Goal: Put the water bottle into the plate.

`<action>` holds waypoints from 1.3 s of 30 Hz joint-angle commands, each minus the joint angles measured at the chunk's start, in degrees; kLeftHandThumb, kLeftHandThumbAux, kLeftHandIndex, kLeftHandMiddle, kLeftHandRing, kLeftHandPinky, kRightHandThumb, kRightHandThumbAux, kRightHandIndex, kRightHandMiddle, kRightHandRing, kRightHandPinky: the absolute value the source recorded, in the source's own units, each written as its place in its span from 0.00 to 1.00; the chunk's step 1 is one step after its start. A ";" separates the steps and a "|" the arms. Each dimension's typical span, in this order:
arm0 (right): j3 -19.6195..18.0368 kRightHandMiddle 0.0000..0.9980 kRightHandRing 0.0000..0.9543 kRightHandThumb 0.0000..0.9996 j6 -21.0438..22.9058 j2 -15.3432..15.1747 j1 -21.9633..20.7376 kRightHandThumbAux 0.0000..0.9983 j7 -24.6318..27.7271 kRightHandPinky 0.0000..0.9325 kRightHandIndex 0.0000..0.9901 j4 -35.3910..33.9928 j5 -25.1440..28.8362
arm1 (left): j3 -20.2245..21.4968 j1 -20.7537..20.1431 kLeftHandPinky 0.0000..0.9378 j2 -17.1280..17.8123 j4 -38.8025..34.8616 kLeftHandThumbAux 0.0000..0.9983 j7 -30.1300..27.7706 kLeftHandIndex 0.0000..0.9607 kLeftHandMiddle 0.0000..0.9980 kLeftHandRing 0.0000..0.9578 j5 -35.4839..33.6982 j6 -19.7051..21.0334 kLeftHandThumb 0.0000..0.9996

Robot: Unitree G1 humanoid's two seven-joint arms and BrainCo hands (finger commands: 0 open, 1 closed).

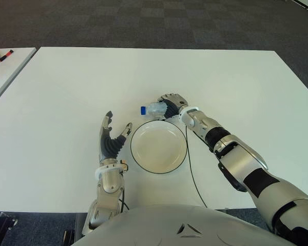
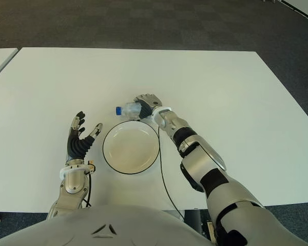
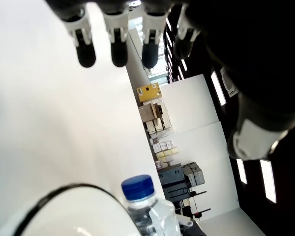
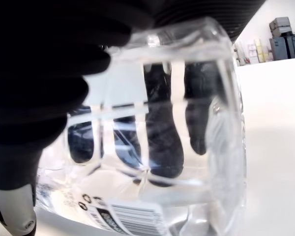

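The right hand [image 1: 170, 104] is clamped around the water bottle [image 1: 155, 108], which lies on its side at the plate's [image 1: 158, 146] twelve o'clock rim, blue cap toward nine o'clock, while the left hand [image 1: 112, 138], fingers spread and empty, shows at the plate's nine o'clock.

Both eye views look forward and down from the head at the white worktop [image 1: 236, 77], sharing the plate [image 1: 158, 146] and both arms. The left wrist view looks along its fingers [image 3: 83, 46] toward the room. The right wrist view sits against the bottle [image 4: 152, 147].
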 commanded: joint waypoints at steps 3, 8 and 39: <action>-0.66 0.58 0.83 0.85 0.98 0.78 -0.39 0.67 -0.29 0.88 0.44 -0.19 0.33 | -1.27 0.40 0.14 -2.69 1.22 0.57 0.27 0.09 0.11 0.11 -0.22 -0.76 0.24; -1.67 0.56 0.85 0.85 1.87 1.37 -0.51 0.67 0.43 0.90 0.43 0.31 1.47 | -1.09 0.34 0.14 -2.66 1.53 0.57 0.08 0.09 0.10 0.10 -0.40 -1.04 0.24; -2.76 0.55 0.89 0.85 0.65 0.89 -0.05 0.67 -0.16 0.91 0.44 -0.17 1.16 | -0.83 0.24 0.15 -2.87 2.52 0.58 0.24 0.09 0.11 0.11 -0.46 -1.61 0.24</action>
